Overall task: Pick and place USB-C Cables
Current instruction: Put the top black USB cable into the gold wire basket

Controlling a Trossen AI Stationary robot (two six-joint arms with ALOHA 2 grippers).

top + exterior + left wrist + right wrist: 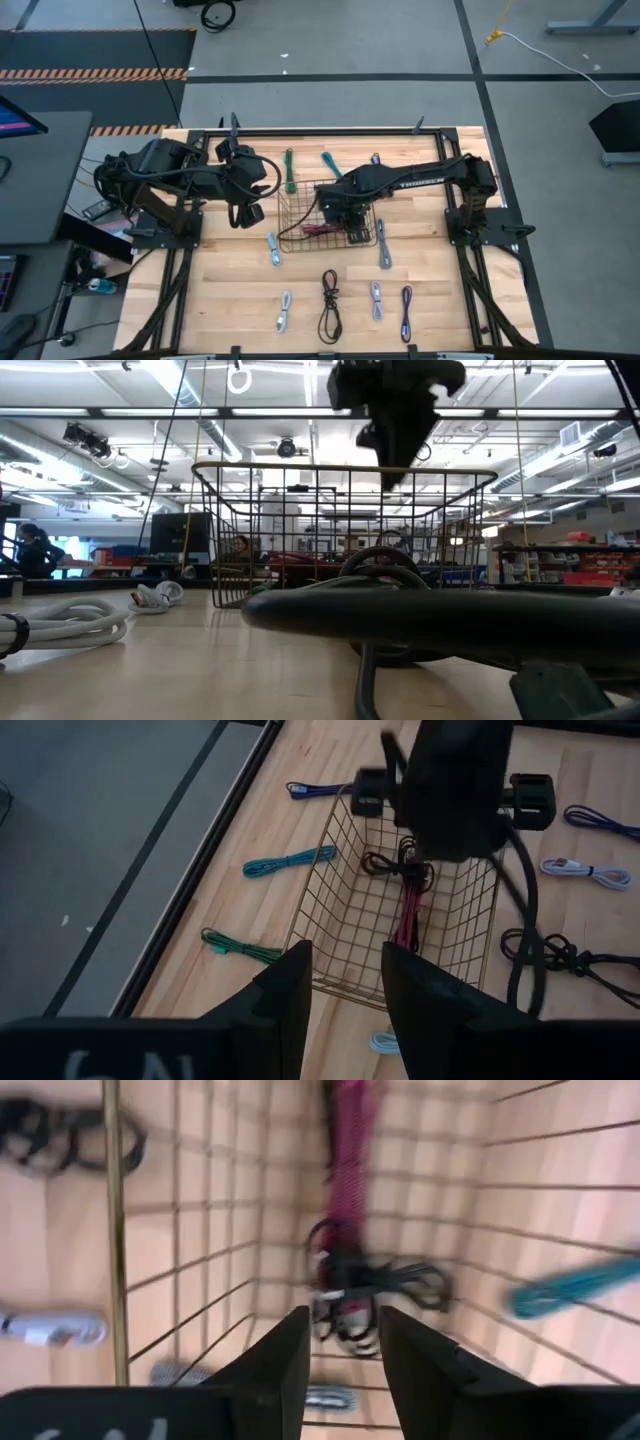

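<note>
Release step by the look of it — right gripper (pixel 340 1342) fingers apart, empty, above the wire basket (pixel 293 213), magenta cable (pixel 350 1150) and black cable (pixel 375 1280) lying inside — next, probably lifting clear toward a cable on the table.

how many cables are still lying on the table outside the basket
9. Behind the basket: green, teal and purple. Beside it: pale and. Near edge: pale, black, pale, purple. The arms may hide more.
</note>
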